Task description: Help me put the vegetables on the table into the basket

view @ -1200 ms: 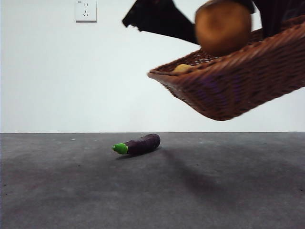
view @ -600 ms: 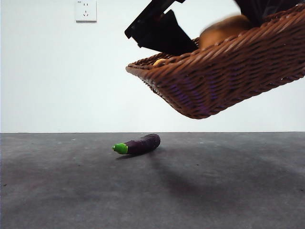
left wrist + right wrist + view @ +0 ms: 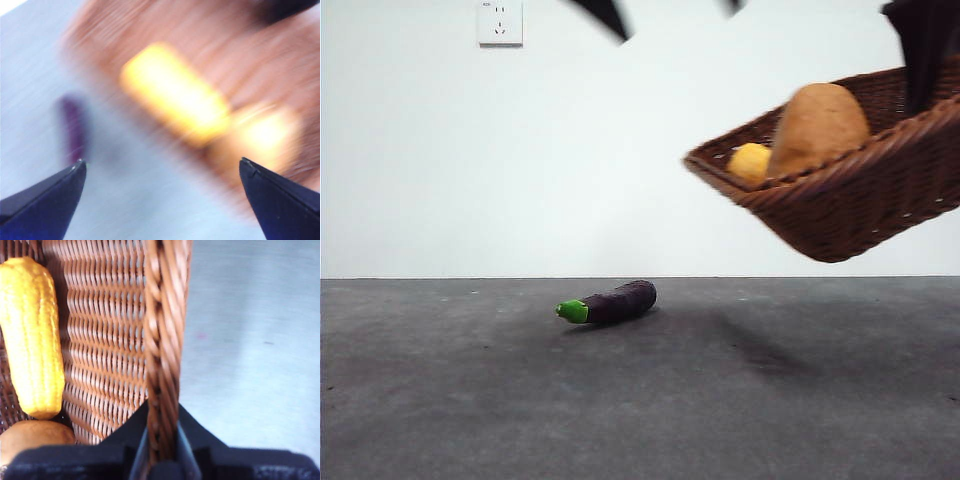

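The brown wicker basket (image 3: 840, 200) hangs tilted in the air at the right. My right gripper (image 3: 161, 447) is shut on its braided rim (image 3: 162, 340), and the dark arm (image 3: 925, 45) comes down from the top right corner. Inside lie the orange-brown potato (image 3: 817, 125) and the small yellow ridged vegetable (image 3: 750, 162), also seen as the yellow vegetable (image 3: 32, 335) and the potato (image 3: 30, 440). The purple eggplant (image 3: 610, 302) with its green cap lies on the table (image 3: 520, 400), left of the basket. My left gripper (image 3: 160, 170) is open and holds nothing, high above; only its black fingertips (image 3: 607, 16) show.
A white wall socket (image 3: 500, 22) sits on the back wall. The left wrist view is heavily blurred; it shows the eggplant (image 3: 74, 125) as a purple smear beside the basket (image 3: 250, 65).
The potato, held above the basket a second ago, now lies inside it. The left gripper has let go and risen out of the top. The basket has swung to the right.
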